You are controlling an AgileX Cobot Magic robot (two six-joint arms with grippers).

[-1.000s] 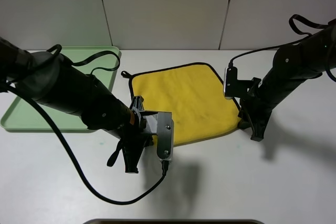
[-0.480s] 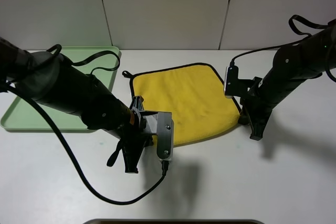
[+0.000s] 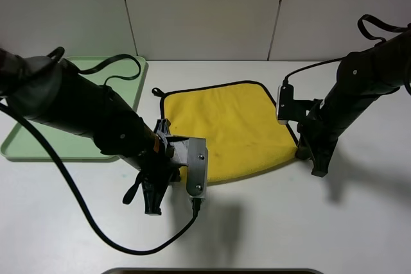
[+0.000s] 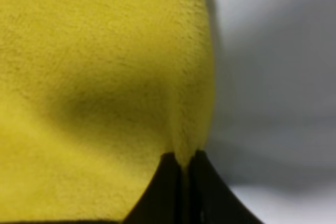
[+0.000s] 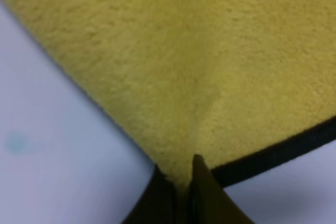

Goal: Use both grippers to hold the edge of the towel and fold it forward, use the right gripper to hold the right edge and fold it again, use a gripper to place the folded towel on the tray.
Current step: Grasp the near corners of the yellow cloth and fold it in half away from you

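Note:
The bright-yellow towel [image 3: 228, 126] lies flat mid-table, its black corner loop [image 3: 156, 92] at the far left. In the left wrist view, my left gripper [image 4: 184, 165] is shut on the towel's edge [image 4: 105, 77], with a small fold of plush rising from the fingers. My right gripper [image 5: 182, 176] is pinched on the near-right corner of the towel [image 5: 210, 51], beside the black edging [image 5: 283, 148]. From above, the left arm [image 3: 115, 129] covers the near-left corner and the right arm [image 3: 347, 97] stands over the near-right one. The pale-green tray [image 3: 32, 140] sits far left, partly behind the left arm.
A black cable [image 3: 96, 226] loops over the table in front of the left arm. A grey plate [image 3: 196, 170] on the left wrist overhangs the towel's near edge. A dark edge [image 3: 212, 271] shows at the table's front. White table lies to the right of the right arm.
The right gripper has closed on the towel's corner and its arm has shifted slightly right. The left arm has drawn a little to the left, still holding its corner.

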